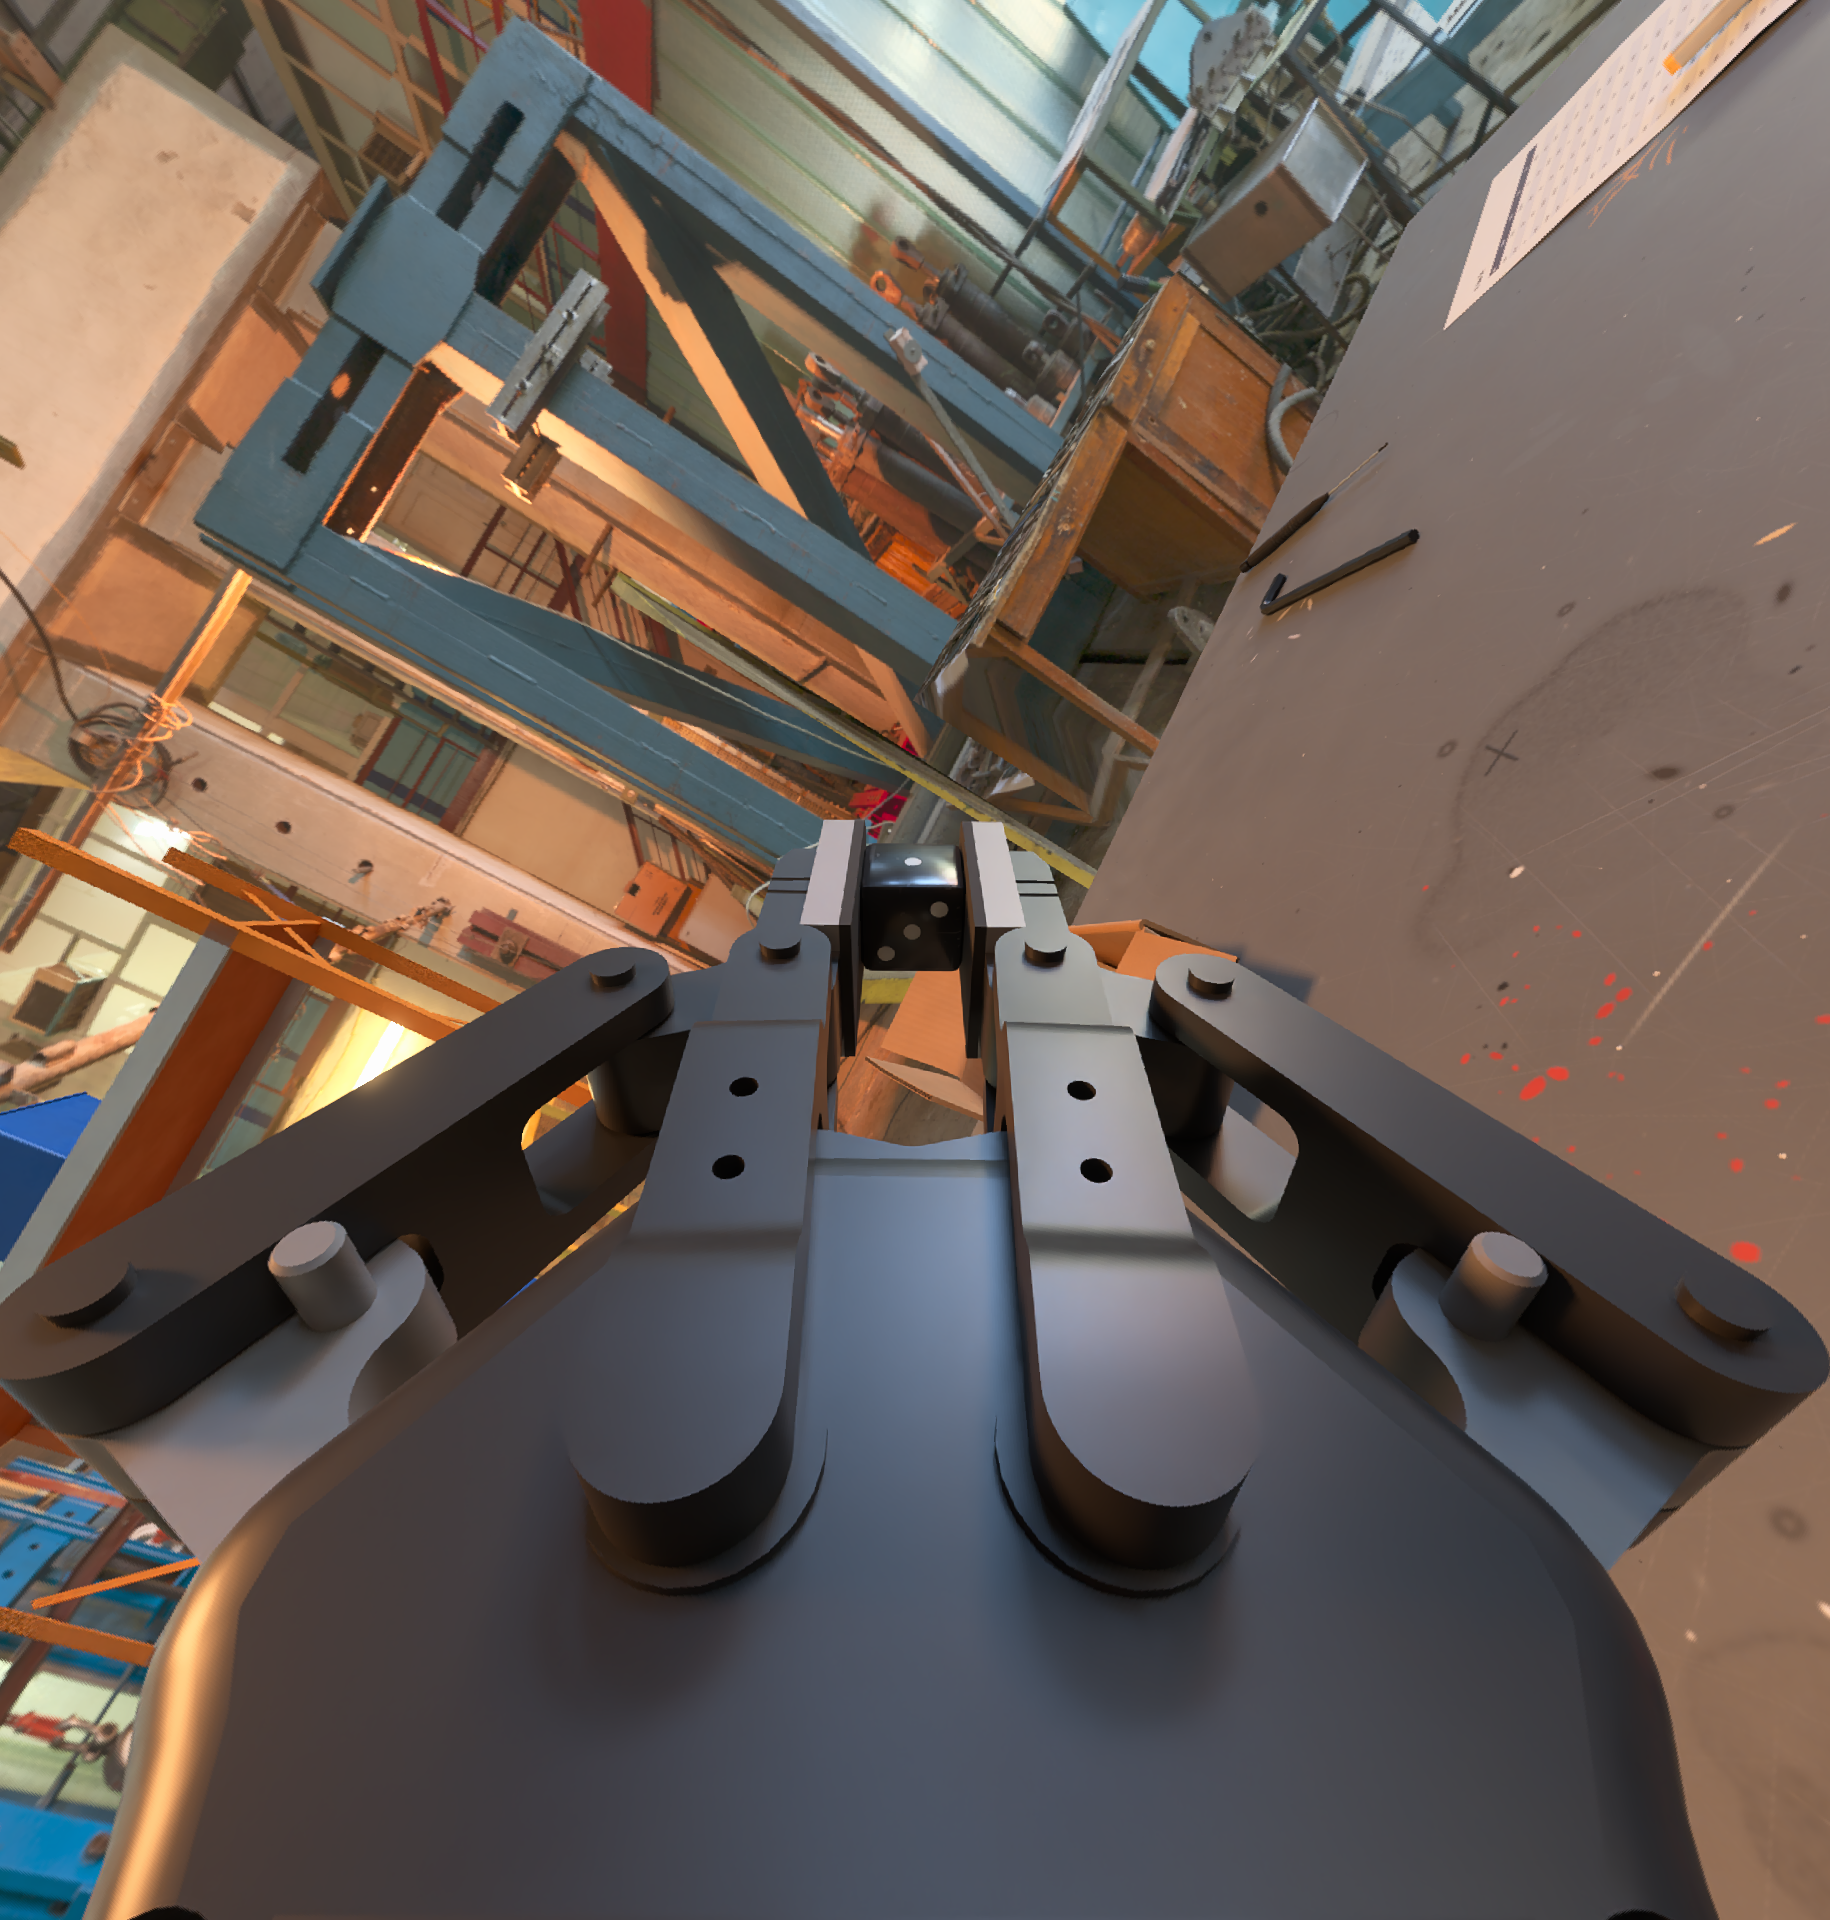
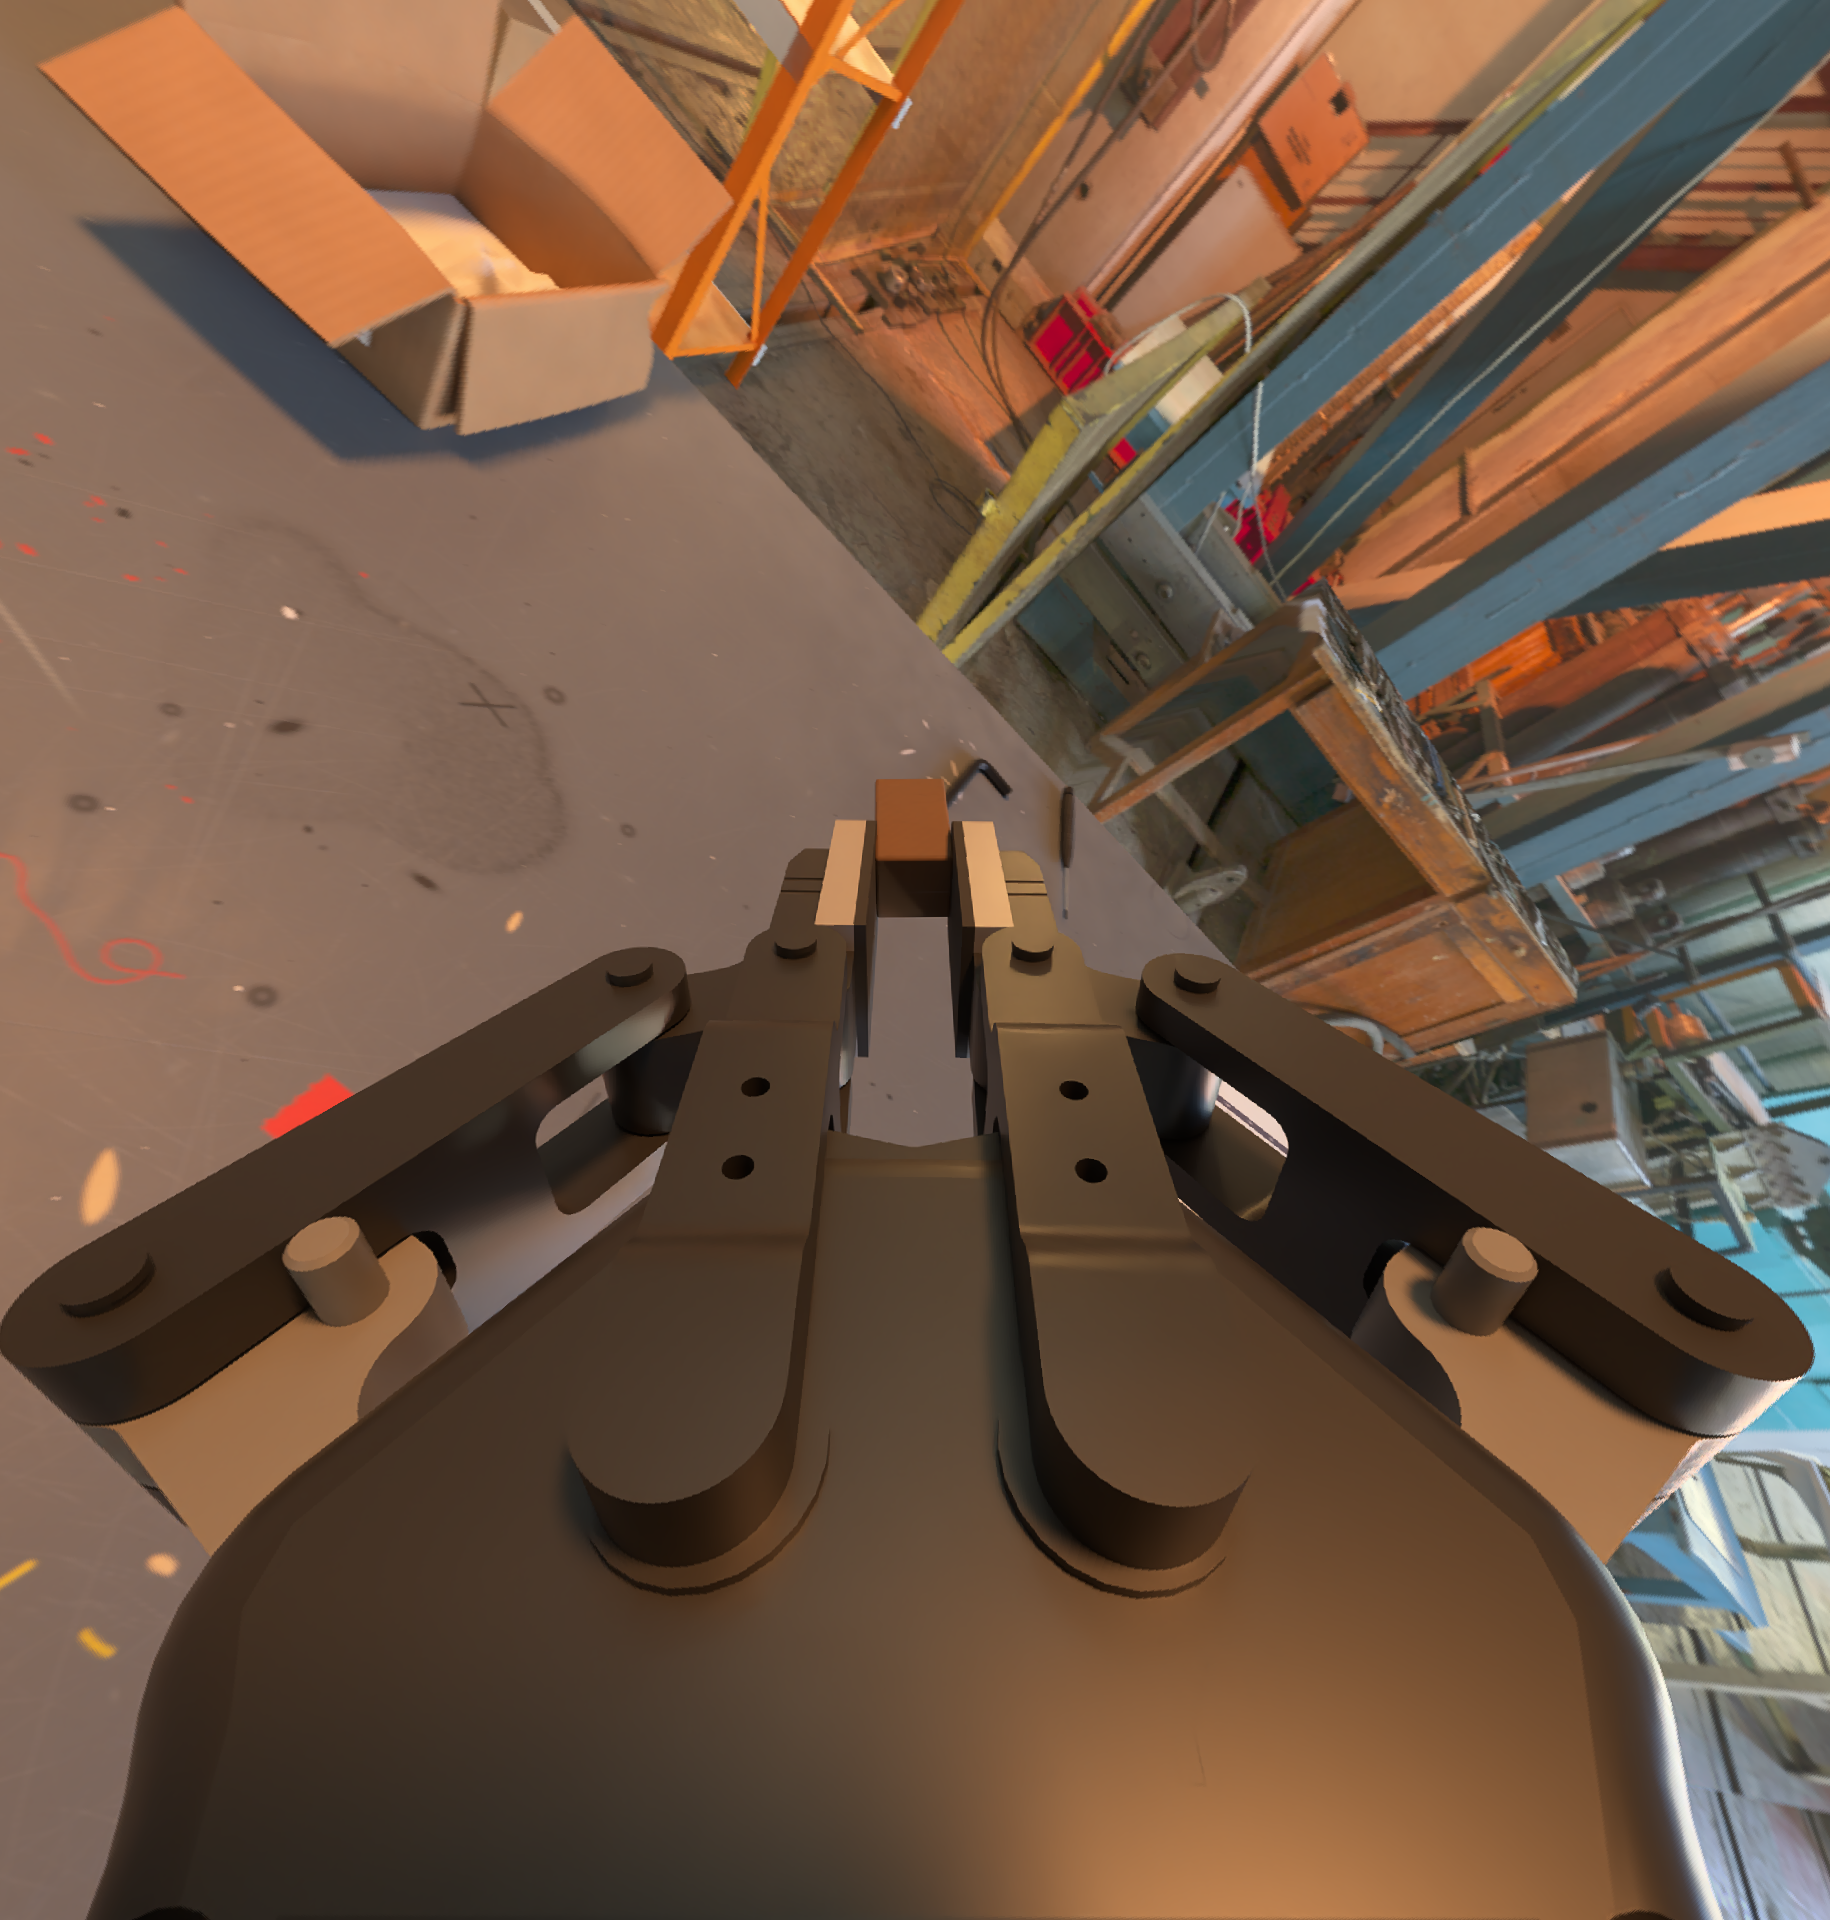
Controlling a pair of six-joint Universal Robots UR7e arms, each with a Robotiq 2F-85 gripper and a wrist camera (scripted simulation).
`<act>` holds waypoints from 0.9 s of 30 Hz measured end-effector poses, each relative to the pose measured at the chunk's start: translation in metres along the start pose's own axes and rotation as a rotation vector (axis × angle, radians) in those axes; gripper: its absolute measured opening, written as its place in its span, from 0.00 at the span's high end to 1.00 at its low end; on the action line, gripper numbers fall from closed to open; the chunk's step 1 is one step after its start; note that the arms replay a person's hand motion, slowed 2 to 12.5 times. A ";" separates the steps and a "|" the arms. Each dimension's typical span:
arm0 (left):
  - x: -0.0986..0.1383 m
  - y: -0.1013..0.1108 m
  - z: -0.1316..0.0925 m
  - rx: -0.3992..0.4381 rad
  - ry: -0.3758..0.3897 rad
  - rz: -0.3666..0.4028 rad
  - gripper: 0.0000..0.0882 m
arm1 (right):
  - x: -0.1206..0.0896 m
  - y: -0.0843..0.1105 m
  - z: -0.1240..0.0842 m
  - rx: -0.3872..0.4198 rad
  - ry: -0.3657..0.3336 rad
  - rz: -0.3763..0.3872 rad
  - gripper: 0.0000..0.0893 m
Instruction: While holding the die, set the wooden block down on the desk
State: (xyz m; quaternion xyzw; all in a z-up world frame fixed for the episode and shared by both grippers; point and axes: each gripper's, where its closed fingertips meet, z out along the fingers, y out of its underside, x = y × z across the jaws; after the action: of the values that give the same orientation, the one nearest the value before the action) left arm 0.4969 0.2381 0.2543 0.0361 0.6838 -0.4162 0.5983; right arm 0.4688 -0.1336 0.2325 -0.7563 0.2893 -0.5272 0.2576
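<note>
The wooden block (image 2: 911, 826) sits pinched between our right pincer's (image 2: 912, 875) tilted fingertips, above the desk (image 2: 371, 644), hex key (image 2: 978, 774) just beyond. Our left pincer (image 1: 911, 883) clamps the black die (image 1: 912, 907).

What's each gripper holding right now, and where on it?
Left gripper: black die, pinched on two opposite faces. Right gripper: wooden block, gripped by its near end, far end protruding.

- Warm, orange-tinted light fills both views; the cardboard box (image 2: 391, 239) casts a soft-edged shadow on the grey bench (image 2: 267, 644).
- The right end effector (image 2: 913, 878) glows amber low on its housing (the left (image 1: 911, 883) reads cooler, bluish-grey).
- Everything stays sharp; wide-angle stretching bends the edges.
</note>
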 end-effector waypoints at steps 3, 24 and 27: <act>0.000 0.000 0.000 -0.001 0.000 0.000 0.82 | 0.019 0.004 -0.001 -0.018 0.031 -0.003 0.86; 0.000 0.002 0.000 -0.004 0.002 -0.002 0.82 | 0.124 0.056 0.004 -0.230 0.258 -0.126 0.86; 0.001 0.002 0.001 -0.004 0.004 -0.001 0.82 | 0.131 0.066 0.008 -0.262 0.272 -0.138 0.86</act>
State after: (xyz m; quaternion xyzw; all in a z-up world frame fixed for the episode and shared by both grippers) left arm 0.4981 0.2382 0.2526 0.0353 0.6858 -0.4152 0.5967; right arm 0.5019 -0.2720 0.2696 -0.7232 0.3350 -0.5988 0.0788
